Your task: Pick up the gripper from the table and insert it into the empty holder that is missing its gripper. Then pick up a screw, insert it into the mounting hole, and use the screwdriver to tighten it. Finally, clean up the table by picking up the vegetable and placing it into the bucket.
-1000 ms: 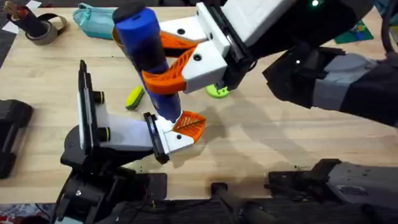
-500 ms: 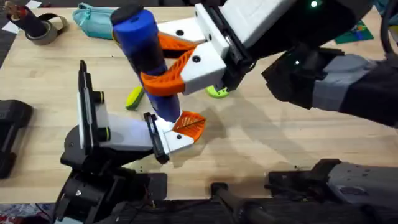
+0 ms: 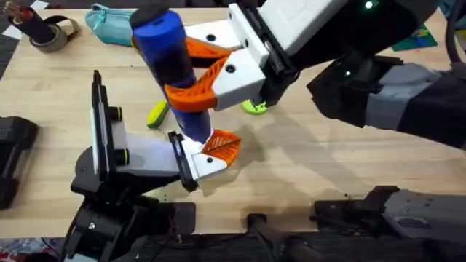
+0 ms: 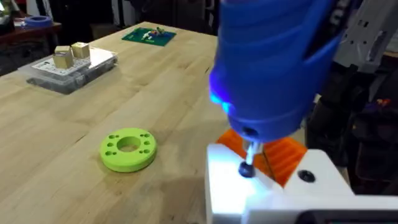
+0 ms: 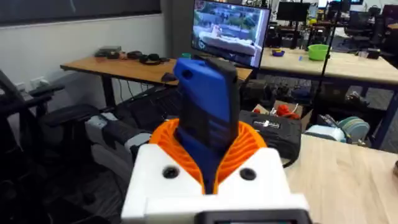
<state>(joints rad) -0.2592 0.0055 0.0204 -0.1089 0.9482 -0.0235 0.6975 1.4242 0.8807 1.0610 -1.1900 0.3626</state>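
Screwdriver (image 3: pixel 169 58) clamped upright, leaning a little, between the orange ribbed pads (image 3: pixel 195 98) of the right gripper (image 3: pixel 191 80), shut around the lower half of the thick blue handle. Thin shaft down onto a dark screw (image 4: pixel 247 168) in the white base of the small orange gripper (image 3: pixel 220 148), itself seated at the black end plate of the holder (image 3: pixel 145 156). Tightening step, by the look of it.

Left gripper (image 3: pixel 120 204) itself the holder, the small orange gripper its closed jaws.

Handle likely stiff, smooth plastic and top-heavy above the pads: prone to slipping round or tipping, so best gripped squarely across the barrel, pressed straight down the shaft's line. Screw tiny and easily cocked or knocked loose; light pressure advisable.

Toy corn cob (image 3: pixel 157 114) lying on the table just beyond the holder, untouched. Probably light and hard, rounded enough to roll; best pinched across the middle. Flat green disc (image 3: pixel 255 107) farther right, no part of the job.
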